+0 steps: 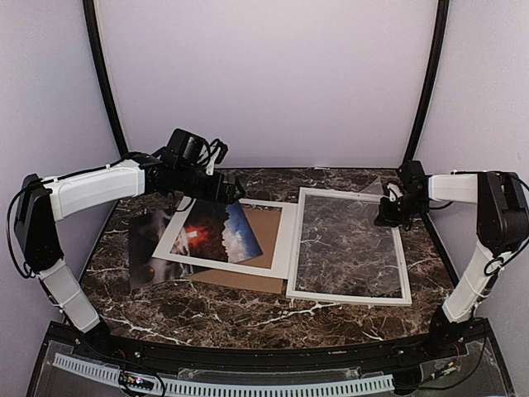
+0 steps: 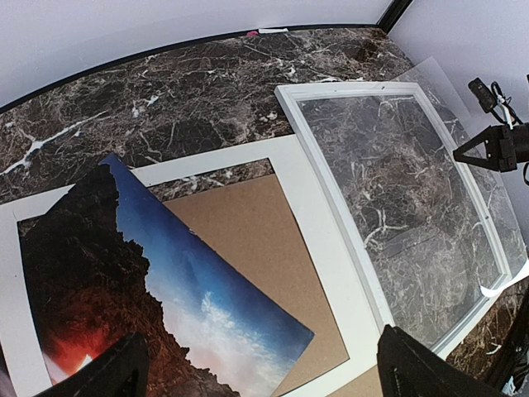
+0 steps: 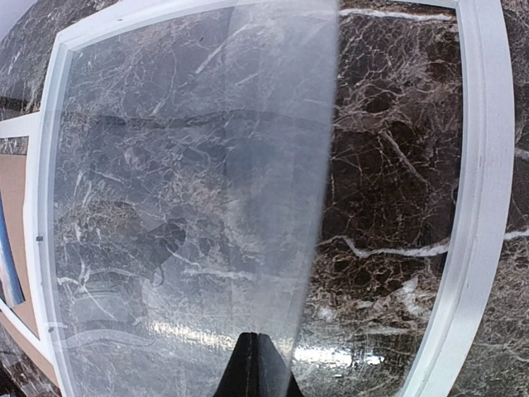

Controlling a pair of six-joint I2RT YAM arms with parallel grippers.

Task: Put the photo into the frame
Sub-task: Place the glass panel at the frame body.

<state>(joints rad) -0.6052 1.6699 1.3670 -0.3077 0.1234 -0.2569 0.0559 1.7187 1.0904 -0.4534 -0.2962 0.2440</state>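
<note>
Photo (image 1: 216,233): glossy print, red sun over dark rock under blue sky, lying flat and askew, partly on the white mat (image 1: 256,203) and partly over the brown backing board (image 1: 266,248) that shows through the mat's window; left of the frame and just beside it, none of it inside. Frame (image 1: 347,297): thin white border, flat on the marble surface (image 1: 207,308) to the right of the mat, its left rim touching or overlapping the mat's right edge; marble shows through the opening. Sheet (image 3: 182,207): clear plastic, tilted over the frame, one corner past the far right rim. Left end effector (image 2: 264,376): released, fingers spread wide, hovering over the photo's near part with nothing between them. Right end effector (image 3: 252,364): clenched, apparently pinching the right edge of the sheet and holding it up off the frame. Step in hand, by judgement: clearing the frame opening while the left arm lines up to collect the photo; insertion not yet begun. Next move calls for lowering onto a free edge or corner of the photo, a thin flat print hard to lift off the board, closing on it alone and not the mat, then carrying it right and squaring it to the frame.
</note>
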